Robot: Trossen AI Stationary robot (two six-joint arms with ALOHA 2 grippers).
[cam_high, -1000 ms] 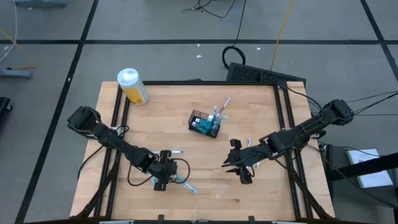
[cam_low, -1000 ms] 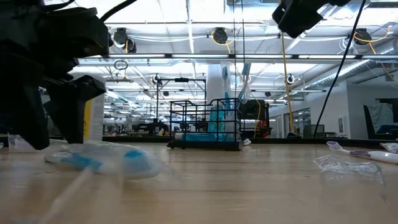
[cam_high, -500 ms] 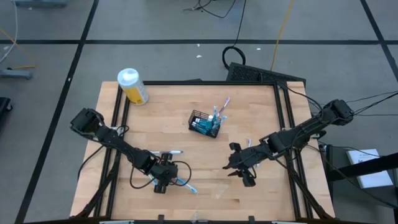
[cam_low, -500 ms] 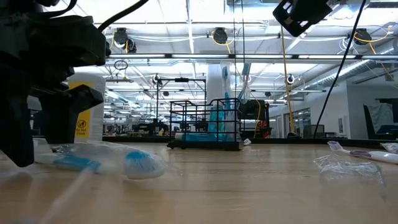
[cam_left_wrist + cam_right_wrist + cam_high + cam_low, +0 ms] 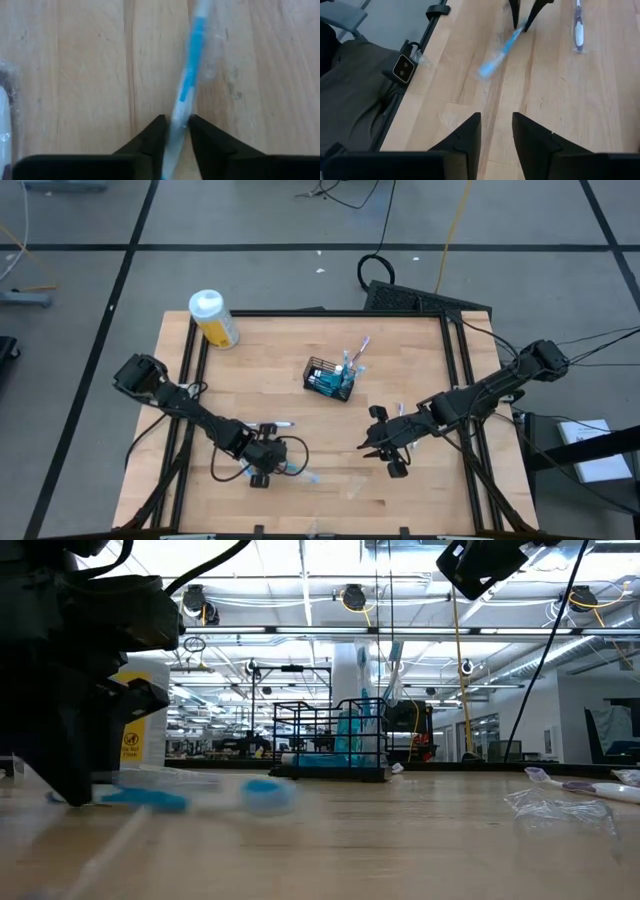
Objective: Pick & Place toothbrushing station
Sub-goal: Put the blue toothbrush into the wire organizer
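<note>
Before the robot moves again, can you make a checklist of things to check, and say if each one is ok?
1. Left gripper shut on the blue toothbrush: ok, fingers pinch its handle.
2. Toothbrush lifted off the table: cannot tell, it looks low.
3. Basket upright and waiting mid-table: ok.
4. Path from left gripper to basket: ok, only another toothbrush lies between them.
5. Right gripper holding anything: not ok, fingers stand apart and empty.
6. Other toothbrush put away: not ok, it lies on the table.

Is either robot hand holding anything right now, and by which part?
The left gripper pinches a blue-and-white toothbrush by its handle end. The right gripper holds nothing.
</note>
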